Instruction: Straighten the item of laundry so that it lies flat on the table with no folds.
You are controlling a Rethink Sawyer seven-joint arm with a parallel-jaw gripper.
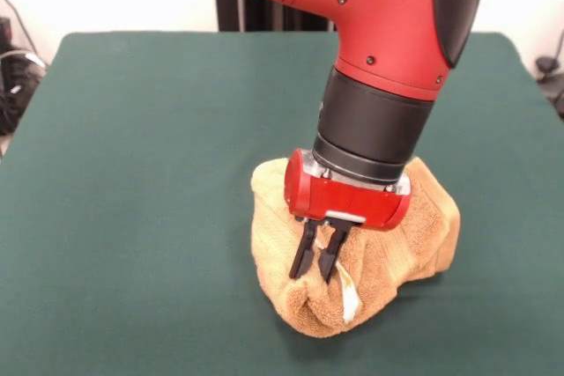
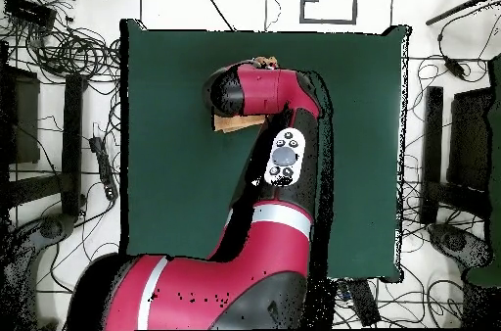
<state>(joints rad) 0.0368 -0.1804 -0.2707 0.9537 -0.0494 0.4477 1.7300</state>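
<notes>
**Operator:** Towel (image 1: 352,235) is sitting bunched in a lump on the table (image 1: 132,173), toward my camera's near side and a little right of centre. I'm judging the job as barely begun: it is heaped in folds, nothing is lying flat, and the white tag (image 1: 350,298) is poking out of a crease at the front.

**Observer:** What is the gripper doing?

**Operator:** I'm seeing the gripper (image 1: 317,260) pointing down onto the front of the heap, fingers (image 1: 304,257) close together with only a narrow gap, tips pressing into a raised ridge of cloth. It looks like they are pinching that ridge, though I can't be sure the cloth is truly caught.

**Observer:** Room to spread it?

**Operator:** Plenty, I'm thinking. Green cloth is lying bare to the left and behind the heap, and some to the right. The near edge is the closest one, so I'm reckoning any pull should be going away from it. From overhead the arm (image 2: 264,102) is covering nearly all of the towel; only slivers are showing beside the wrist, near that view's top edge of the table.
</notes>
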